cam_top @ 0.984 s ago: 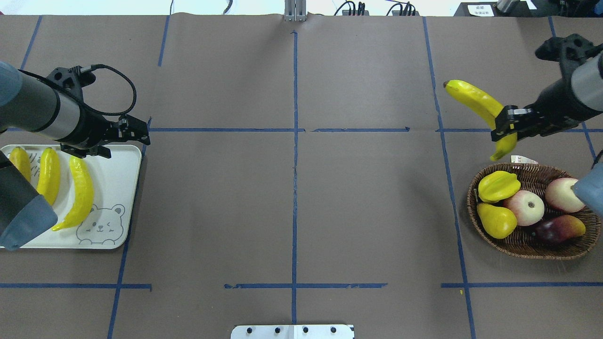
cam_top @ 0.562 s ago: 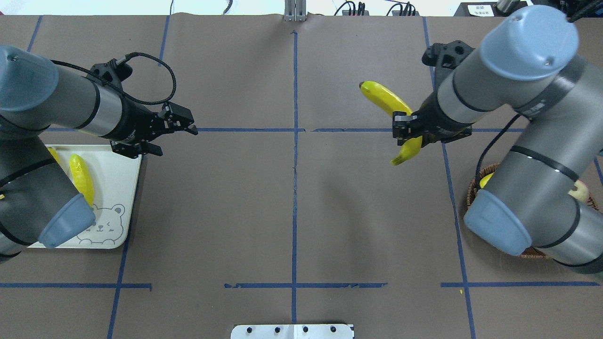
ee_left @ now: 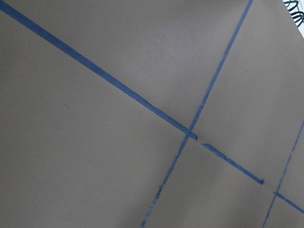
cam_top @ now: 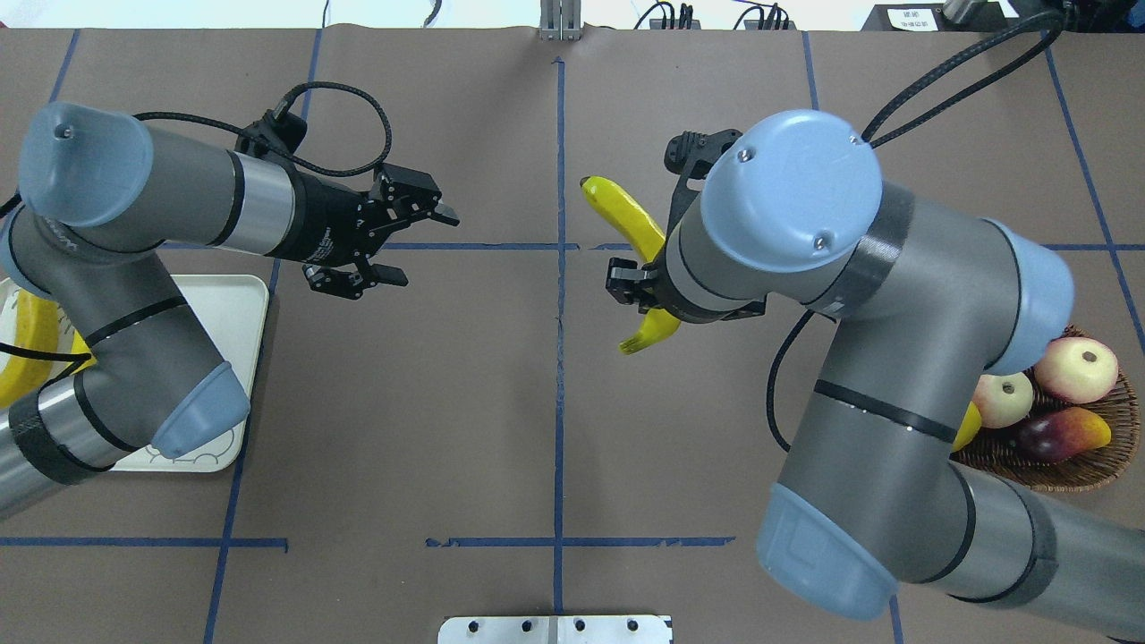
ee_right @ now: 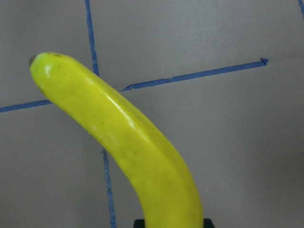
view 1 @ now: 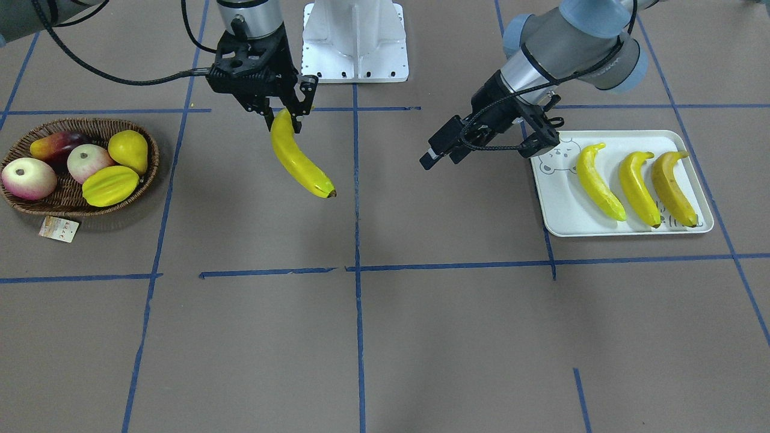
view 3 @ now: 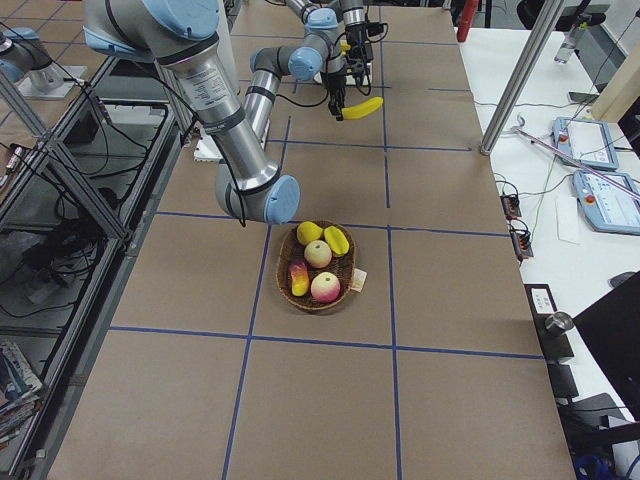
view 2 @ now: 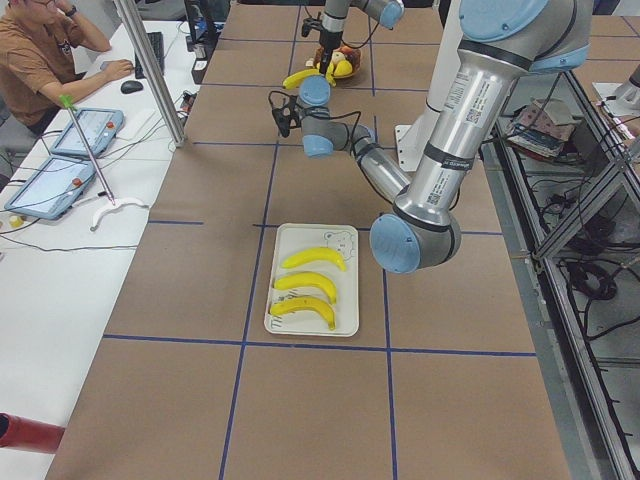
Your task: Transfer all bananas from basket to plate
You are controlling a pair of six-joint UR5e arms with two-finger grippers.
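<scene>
The left arm (cam_top: 179,192) is reaching out from the left side, with its forearm lying almost level and its wrist pointing right, toward the middle of the table. The left gripper (cam_top: 428,248) is hovering above the surface, its two fingers spread wide and nothing between them. The right arm (cam_top: 787,206) is bending sharply at the elbow, with the forearm pointing left. The right gripper (view 1: 284,118) is slanting downward, and its fingers are pressing on a banana (view 1: 298,161) near one end, holding it in the air.
</scene>
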